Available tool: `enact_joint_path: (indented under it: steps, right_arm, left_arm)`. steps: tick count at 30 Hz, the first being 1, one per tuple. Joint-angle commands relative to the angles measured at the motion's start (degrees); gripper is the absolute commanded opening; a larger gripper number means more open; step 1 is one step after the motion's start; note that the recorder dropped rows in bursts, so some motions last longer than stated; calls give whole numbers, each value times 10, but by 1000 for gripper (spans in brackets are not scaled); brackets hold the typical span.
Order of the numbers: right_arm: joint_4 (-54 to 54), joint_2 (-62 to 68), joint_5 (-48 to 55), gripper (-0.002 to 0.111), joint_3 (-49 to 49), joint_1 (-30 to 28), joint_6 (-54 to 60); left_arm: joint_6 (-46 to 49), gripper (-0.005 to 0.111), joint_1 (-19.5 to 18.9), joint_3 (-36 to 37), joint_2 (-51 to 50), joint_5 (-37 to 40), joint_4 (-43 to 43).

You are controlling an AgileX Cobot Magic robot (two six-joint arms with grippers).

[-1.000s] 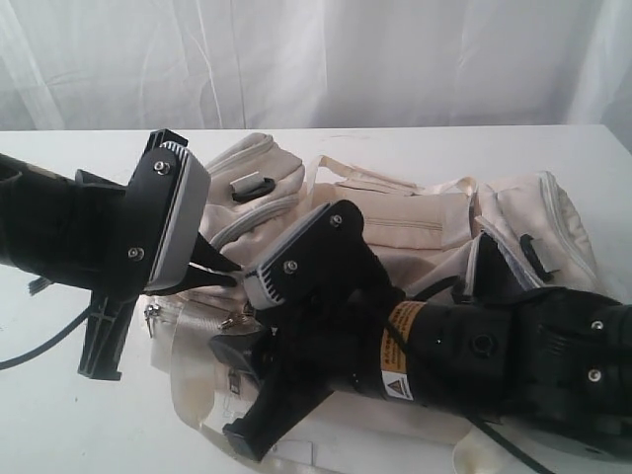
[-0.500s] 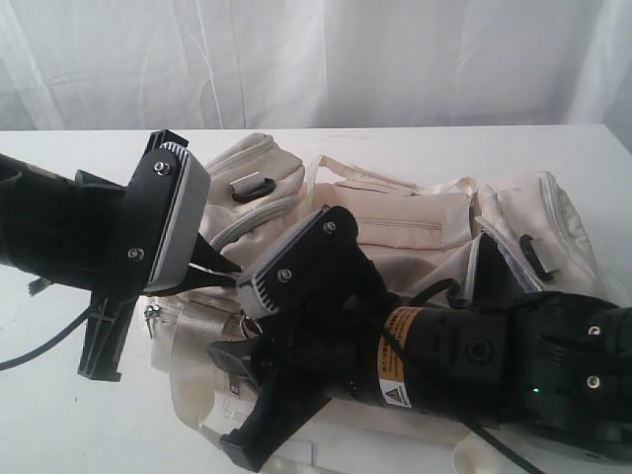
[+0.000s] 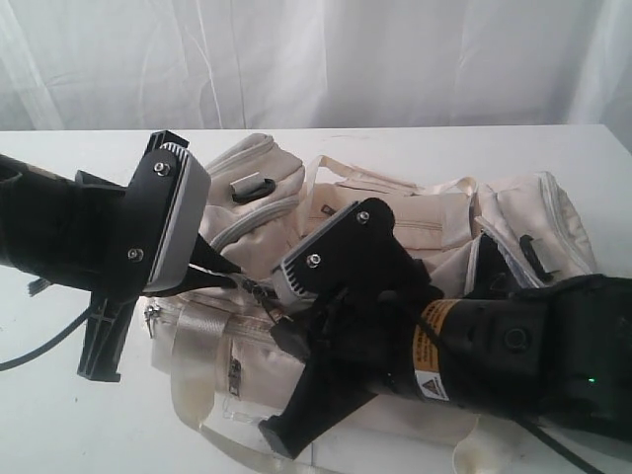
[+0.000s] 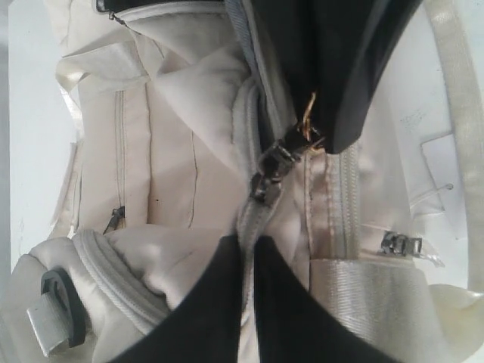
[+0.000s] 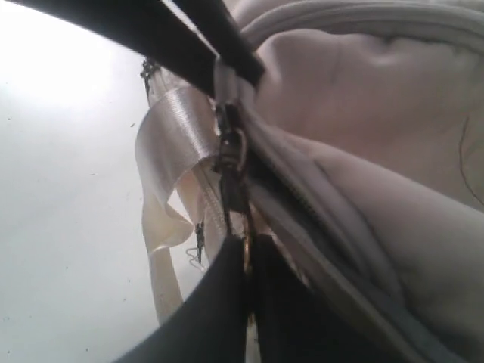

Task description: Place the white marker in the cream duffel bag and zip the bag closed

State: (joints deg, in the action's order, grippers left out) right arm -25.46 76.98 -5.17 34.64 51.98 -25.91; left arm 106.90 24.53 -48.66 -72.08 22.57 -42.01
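Observation:
The cream duffel bag (image 3: 415, 212) lies on its side across the table. My left gripper (image 3: 225, 275) is shut on the grey zip tape (image 4: 243, 227) at the bag's left end. My right gripper (image 3: 284, 324) is shut on the metal zip pull (image 5: 231, 147), a short way along the zip from the left fingertips (image 5: 227, 45). In the left wrist view the slider (image 4: 274, 165) hangs between the two pairs of black fingers, with closed zip behind it. No white marker shows in any view.
The white table (image 3: 59, 395) runs to a white curtain (image 3: 296, 59) behind. A shiny webbing strap (image 3: 193, 355) trails off the bag's front left. A black clip (image 3: 252, 186) sits on the side pocket. A black cable (image 3: 39, 346) hangs by the left arm.
My right gripper has moved to the right along the bag, and shut on the zip pull. The left gripper has held still on the zip tape.

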Motion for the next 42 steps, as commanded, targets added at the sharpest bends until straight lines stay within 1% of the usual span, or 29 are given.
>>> enact_joint_path:
  steps: [1,6,11,17,24,42]
  right_arm:
    - [3,-29,31,0,1,0,-5]
    - [3,-45,52,0,1,0,-30]
    - [3,-63,74,0,1,0,-30]
    - [2,-91,141,0,1,0,-30]
    - [2,-125,170,0,1,0,-30]
    - [-3,-192,335,0,1,0,-29]
  left_arm:
    - [-6,0,2,-1,8,14,-15]
    - [-6,0,2,-1,8,14,-15]
    - [-6,0,2,-1,8,14,-15]
    - [-6,0,2,-1,8,11,-15]
    - [-6,0,2,-1,8,11,-15]
    - [-6,0,2,-1,8,10,-15]
